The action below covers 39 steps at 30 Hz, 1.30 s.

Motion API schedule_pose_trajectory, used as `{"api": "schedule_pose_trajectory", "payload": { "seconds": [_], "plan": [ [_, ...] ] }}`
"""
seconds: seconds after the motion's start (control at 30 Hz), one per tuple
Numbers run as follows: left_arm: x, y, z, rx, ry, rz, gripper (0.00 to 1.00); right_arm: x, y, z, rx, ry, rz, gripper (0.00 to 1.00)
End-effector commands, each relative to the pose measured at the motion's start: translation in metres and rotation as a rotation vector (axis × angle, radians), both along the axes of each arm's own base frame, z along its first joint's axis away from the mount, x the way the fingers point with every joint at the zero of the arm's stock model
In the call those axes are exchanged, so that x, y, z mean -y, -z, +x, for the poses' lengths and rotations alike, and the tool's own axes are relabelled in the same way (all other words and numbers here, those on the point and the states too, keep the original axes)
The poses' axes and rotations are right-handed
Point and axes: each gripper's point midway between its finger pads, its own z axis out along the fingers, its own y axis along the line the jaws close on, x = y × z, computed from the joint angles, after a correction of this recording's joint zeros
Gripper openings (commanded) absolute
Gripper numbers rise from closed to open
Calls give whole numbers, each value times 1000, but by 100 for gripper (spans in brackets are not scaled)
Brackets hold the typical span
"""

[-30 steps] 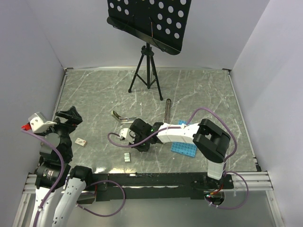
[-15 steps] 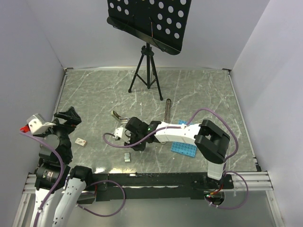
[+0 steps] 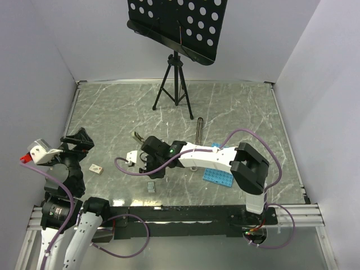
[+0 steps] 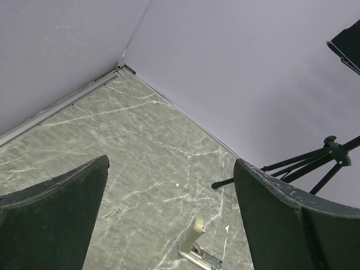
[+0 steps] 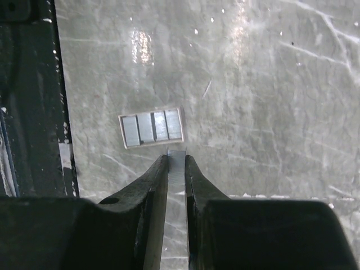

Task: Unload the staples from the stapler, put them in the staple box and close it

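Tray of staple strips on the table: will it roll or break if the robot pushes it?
The tray of staple strips lies flat on the glossy table, so it would probably slide, not roll. Lines across it are just gaps between the separate short strips, not cracks.

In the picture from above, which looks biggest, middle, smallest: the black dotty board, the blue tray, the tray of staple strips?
Largest: black dotty board, though it stands nearer the camera.
Then blue tray, partly covered.
Smallest: tray of staple strips.
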Motion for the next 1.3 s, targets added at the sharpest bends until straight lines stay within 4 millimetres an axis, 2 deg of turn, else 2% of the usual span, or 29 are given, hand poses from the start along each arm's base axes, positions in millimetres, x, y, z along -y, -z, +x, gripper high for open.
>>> {"api": "schedule_pose_trajectory", "payload": {
  "seconds": [0.0, 0.53, 0.73, 1.27],
  "plan": [
    [-5, -9, -3, 40, -26, -18, 97, -14, -4, -5, -6, -58, 10, 10],
    [-4, -8, -1, 30, -21, -10, 97, -30, 6, -13, -27, -105, 14, 11],
    [-3, -8, 0, 33, -18, -10, 97, -29, 14, -14, -28, -109, -3, 10],
    [-3, -8, 1, 29, -16, -5, 97, -32, 21, -12, -25, -120, -17, 11]
  ]
}}
